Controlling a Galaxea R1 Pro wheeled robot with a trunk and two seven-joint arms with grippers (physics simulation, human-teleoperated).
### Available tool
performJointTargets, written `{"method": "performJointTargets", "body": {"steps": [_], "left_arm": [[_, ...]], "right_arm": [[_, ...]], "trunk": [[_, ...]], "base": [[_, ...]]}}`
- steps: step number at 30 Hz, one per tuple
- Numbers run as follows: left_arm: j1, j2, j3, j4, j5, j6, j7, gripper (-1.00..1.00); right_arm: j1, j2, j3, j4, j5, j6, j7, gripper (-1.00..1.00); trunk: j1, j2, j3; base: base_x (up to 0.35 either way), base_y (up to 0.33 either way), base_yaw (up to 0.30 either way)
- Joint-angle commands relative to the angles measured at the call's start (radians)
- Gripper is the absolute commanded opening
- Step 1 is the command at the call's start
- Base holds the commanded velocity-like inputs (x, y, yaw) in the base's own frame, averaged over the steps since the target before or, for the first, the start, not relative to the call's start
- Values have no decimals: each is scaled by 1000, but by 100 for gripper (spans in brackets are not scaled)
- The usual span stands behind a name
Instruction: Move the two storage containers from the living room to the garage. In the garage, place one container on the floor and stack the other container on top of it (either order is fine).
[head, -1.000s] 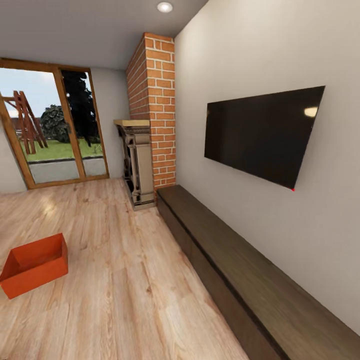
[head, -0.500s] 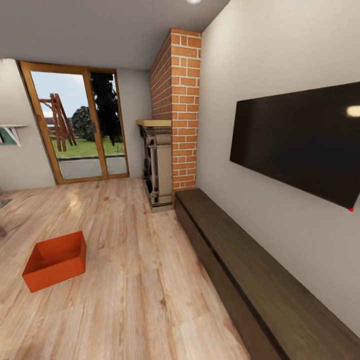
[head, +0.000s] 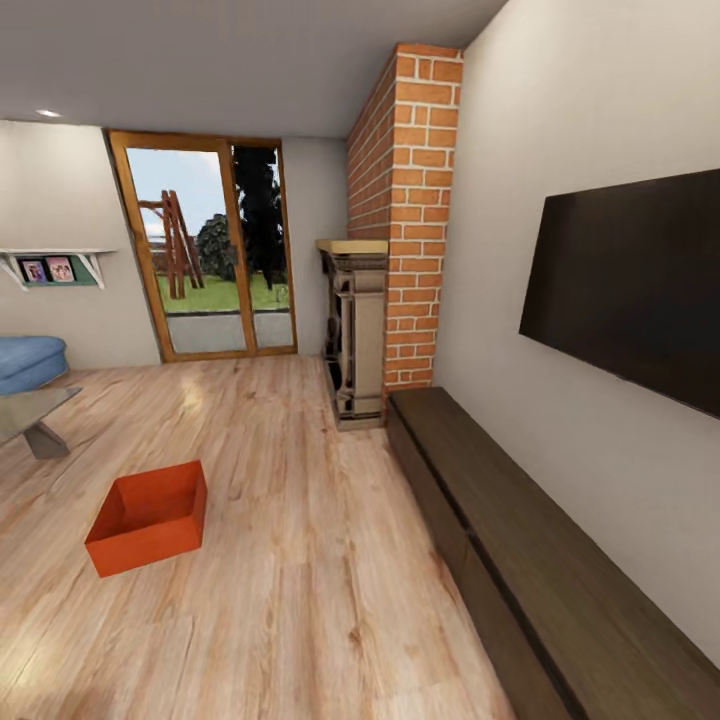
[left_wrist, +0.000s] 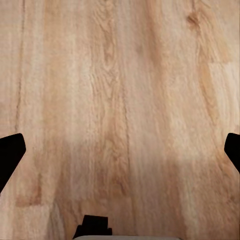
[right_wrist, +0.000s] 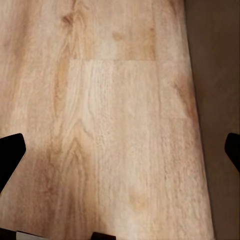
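- One storage container (head: 148, 516), orange-red and open-topped, is seen at lower left of the head view on the wood plank floor (head: 290, 560); against the earlier pictures the whole view has swung, so the camera turned, not the box.
- A turn toward the container is judged; pickup is not yet begun.
- Left gripper (left_wrist: 120, 150) and right gripper (right_wrist: 120, 150) are spread wide, empty.
- Sofa (head: 28, 360), low table (head: 30, 415), fireplace (head: 358, 335), television (head: 630, 285) are seen around.

orange-red storage container (head: 148, 517), open-topped, empty, upright on wood flooring (head: 300, 560)
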Motion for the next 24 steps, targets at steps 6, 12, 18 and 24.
{"method": "performJointTargets", "body": {"steps": [6,12,18,24], "left_arm": [[-1,0,9,1,-1,-2,-9,100],[-1,0,9,1,-1,-2,-9,100],[-1,0,9,1,-1,-2,-9,100],[-1,0,9,1,-1,-2,-9,100]], "right_arm": [[0,0,-7,-1,9,-2,4,100],[0,0,-7,-1,9,-2,4,100],[0,0,-7,-2,9,-2,4,100],[0,0,-7,-1,10,-2,4,100]], "trunk": [[1,0,-1],[1,0,-1],[1,0,-1],[1,0,-1]], "base": [[323,-67,257],[153,-26,257],[14,-2,257],[1,0,258]]}}
